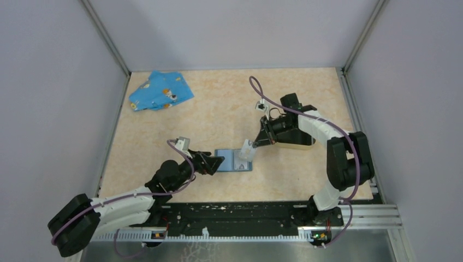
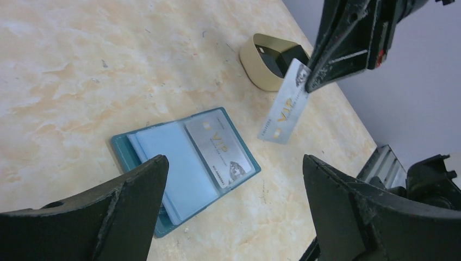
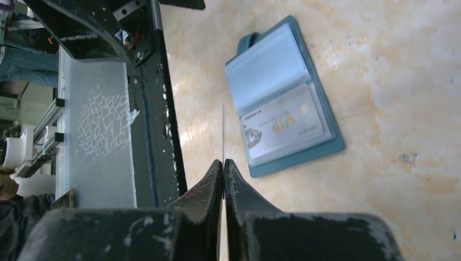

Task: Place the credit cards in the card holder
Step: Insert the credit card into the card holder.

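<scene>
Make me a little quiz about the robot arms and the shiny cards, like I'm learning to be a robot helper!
1. Fill in: the left gripper has its jaws ____.
2. True or false: the right gripper is shut on a silver VIP card.
3. Where is the other VIP card? A in the left gripper; B in the right gripper; C in the clear sleeve of the blue card case.
Key: 1 open; 2 true; 3 C.

Bright, even overhead light; soft shadows, sharp focus, blurred near edges.
</scene>
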### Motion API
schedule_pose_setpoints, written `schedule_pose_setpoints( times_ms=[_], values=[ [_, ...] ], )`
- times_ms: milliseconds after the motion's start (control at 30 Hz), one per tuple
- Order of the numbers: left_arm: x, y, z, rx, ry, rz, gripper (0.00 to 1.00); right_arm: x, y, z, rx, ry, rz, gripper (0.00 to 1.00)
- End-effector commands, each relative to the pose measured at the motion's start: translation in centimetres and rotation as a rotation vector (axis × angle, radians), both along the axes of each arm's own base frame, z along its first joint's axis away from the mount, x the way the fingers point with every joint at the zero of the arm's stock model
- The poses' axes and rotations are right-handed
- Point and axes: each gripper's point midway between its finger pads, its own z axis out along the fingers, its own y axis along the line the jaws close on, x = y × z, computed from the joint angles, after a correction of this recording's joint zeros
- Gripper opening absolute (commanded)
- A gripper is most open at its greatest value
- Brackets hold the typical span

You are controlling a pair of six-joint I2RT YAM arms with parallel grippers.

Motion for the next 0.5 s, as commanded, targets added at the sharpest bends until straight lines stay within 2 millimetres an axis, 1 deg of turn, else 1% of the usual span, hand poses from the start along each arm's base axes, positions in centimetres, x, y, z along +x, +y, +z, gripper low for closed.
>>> schedule_pose_setpoints(
  times_ms=[0, 133, 200, 267, 333, 433, 467],
  values=[
    [-1.7, -0.5, -1.0, 0.001, 0.048, -0.085, 0.99, 1.0, 2.0, 0.9, 0.047, -0.017, 0.045, 0.00],
    [-2.4, -1.1, -1.4, 0.007, 0.075, -0.134, 0.99, 0.8, 2.1, -1.2, 0.010, 0.035, 0.047, 0.00],
    [-2.4, -1.5, -1.6, 0.015, 0.088, -0.144, 0.97, 0.7, 2.1, -2.0, 0.003, 0.073, 0.029, 0.00],
    [-2.1, -1.8, -2.0, 0.034, 0.104, -0.143, 0.94, 0.8, 2.2, -2.7, -0.006, 0.097, 0.008, 0.00],
    [-1.2, -2.0, -2.6, 0.075, 0.138, -0.107, 0.93, 0.6, 2.2, -3.1, -0.009, 0.120, 0.000, 0.00],
    [-0.2, -1.7, -4.0, 0.150, 0.185, -0.056, 0.83, 0.5, 2.3, -3.5, -0.003, 0.159, -0.014, 0.00],
    [-0.1, -1.8, -4.1, 0.158, 0.186, -0.055, 0.79, 0.7, 2.4, -3.6, -0.002, 0.175, -0.027, 0.00]
  ],
)
